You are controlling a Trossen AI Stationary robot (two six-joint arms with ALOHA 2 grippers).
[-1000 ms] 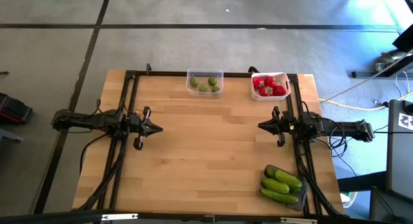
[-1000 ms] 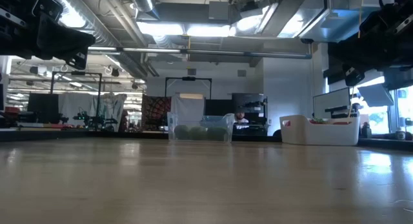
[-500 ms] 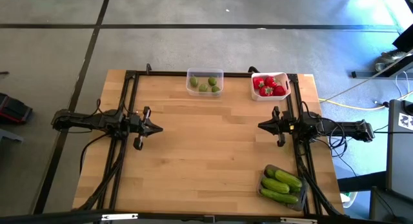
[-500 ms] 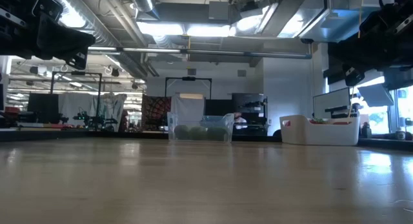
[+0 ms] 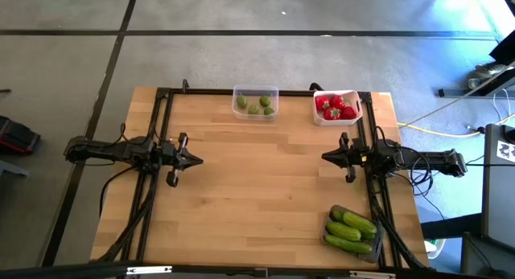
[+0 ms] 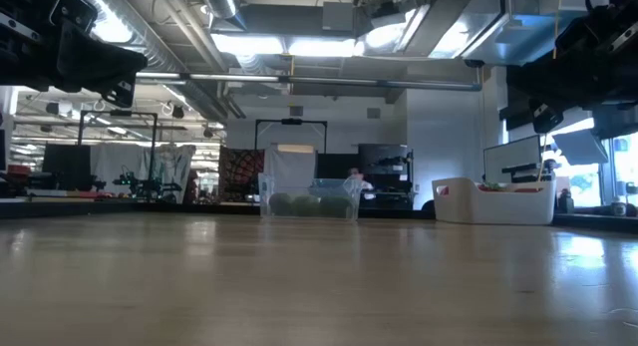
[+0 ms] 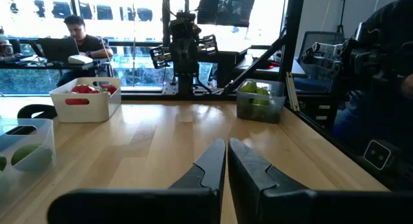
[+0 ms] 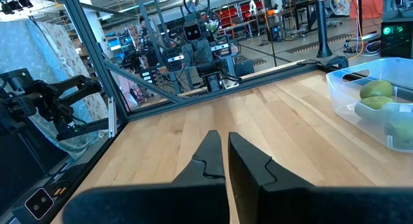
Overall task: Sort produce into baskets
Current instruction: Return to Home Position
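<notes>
Worktop of pale wooden boards (image 5: 257, 198) fills my overhead view. At its far edge I see the clear plastic tub (image 5: 255, 102) of round olive-green fruits (image 5: 265, 101) and the white tub (image 5: 336, 107) of red pieces (image 5: 332, 105); bumpy green cucumbers (image 5: 351, 227) fill the dark grey tub (image 5: 350, 231) near right. Left end effector (image 5: 197, 160) and right end effector (image 5: 326, 157) hover closed, empty.

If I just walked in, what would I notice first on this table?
Probably the bright red fruits in the white tub at the far right corner. Next to it, a clear tub holds round green fruits, and cucumbers fill a dark tub at the near right corner. The two arms wait at the sides.
</notes>
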